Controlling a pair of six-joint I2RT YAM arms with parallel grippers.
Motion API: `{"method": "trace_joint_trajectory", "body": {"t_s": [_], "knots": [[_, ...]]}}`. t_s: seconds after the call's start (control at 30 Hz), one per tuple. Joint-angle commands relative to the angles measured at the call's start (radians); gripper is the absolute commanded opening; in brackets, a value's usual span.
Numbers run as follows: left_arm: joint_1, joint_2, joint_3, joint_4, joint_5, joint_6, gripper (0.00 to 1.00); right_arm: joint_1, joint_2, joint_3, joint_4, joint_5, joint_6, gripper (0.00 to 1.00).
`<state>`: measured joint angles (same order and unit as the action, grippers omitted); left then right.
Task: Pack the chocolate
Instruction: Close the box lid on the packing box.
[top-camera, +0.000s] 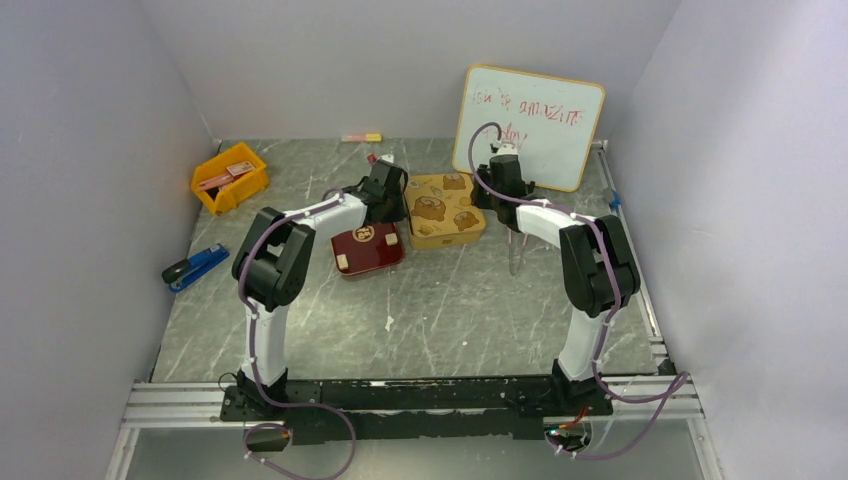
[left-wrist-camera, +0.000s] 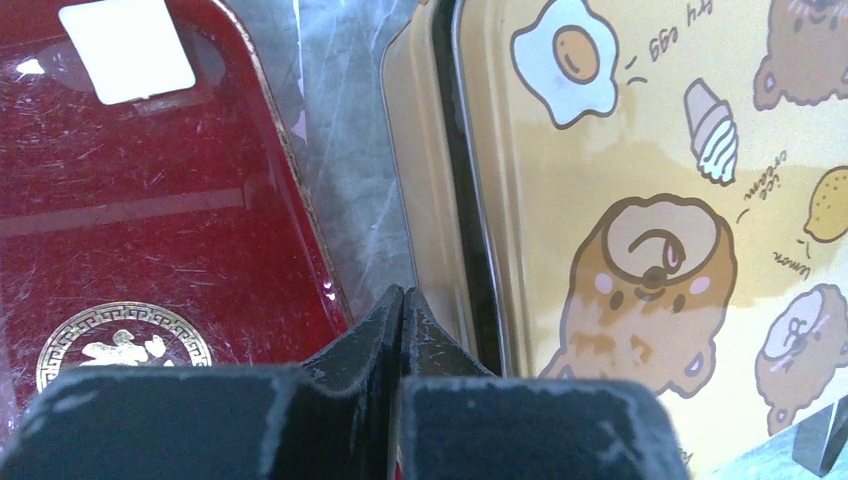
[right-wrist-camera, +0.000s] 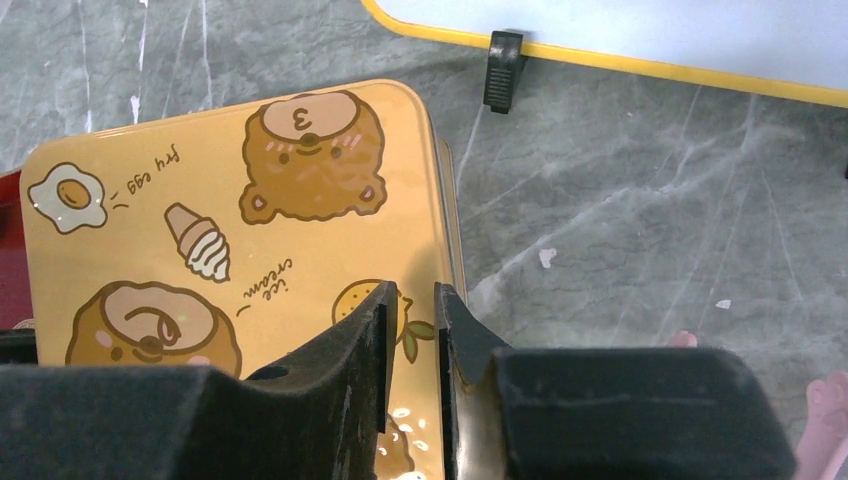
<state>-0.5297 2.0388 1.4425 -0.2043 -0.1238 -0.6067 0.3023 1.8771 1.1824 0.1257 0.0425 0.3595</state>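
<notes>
Two small pale squares of chocolate (top-camera: 343, 262) lie on the dark red tray (top-camera: 365, 250); the left wrist view shows one (left-wrist-camera: 125, 45) at the tray's top left. Right of the tray stands the gold tin (top-camera: 445, 208) with bear pictures, its lid on. My left gripper (left-wrist-camera: 402, 295) is shut and empty, its tips over the narrow strip of table between tray and tin. Above the tin's right edge (right-wrist-camera: 448, 200) is my right gripper (right-wrist-camera: 412, 295), its jaws a little apart and nothing between them. No other chocolate shows.
A yellow bin (top-camera: 230, 178) with small parts sits at the back left, and a blue tool (top-camera: 195, 265) lies near the left wall. A whiteboard (top-camera: 530, 125) leans at the back right on a black clip (right-wrist-camera: 503, 70). Something pink (right-wrist-camera: 825, 420) lies right of the tin.
</notes>
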Motion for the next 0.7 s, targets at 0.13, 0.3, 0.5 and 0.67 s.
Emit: {"method": "trace_joint_trajectory", "body": {"t_s": [0.13, 0.3, 0.5, 0.67], "knots": [[-0.002, -0.019, 0.001, 0.060, 0.045, -0.025, 0.05, 0.028, -0.035, 0.017, 0.027, 0.008, 0.015, 0.24], [-0.003, -0.014, -0.001, 0.066, 0.049, -0.026, 0.05, 0.034, -0.039, 0.027, 0.023, 0.017, 0.012, 0.24], [-0.003, -0.011, -0.004, 0.070, 0.055, -0.027, 0.05, 0.034, -0.059, 0.048, 0.007, 0.030, 0.002, 0.23], [-0.004, -0.011, 0.000, 0.070, 0.056, -0.030, 0.05, 0.033, -0.091, 0.046, -0.016, 0.103, -0.013, 0.19]]}}
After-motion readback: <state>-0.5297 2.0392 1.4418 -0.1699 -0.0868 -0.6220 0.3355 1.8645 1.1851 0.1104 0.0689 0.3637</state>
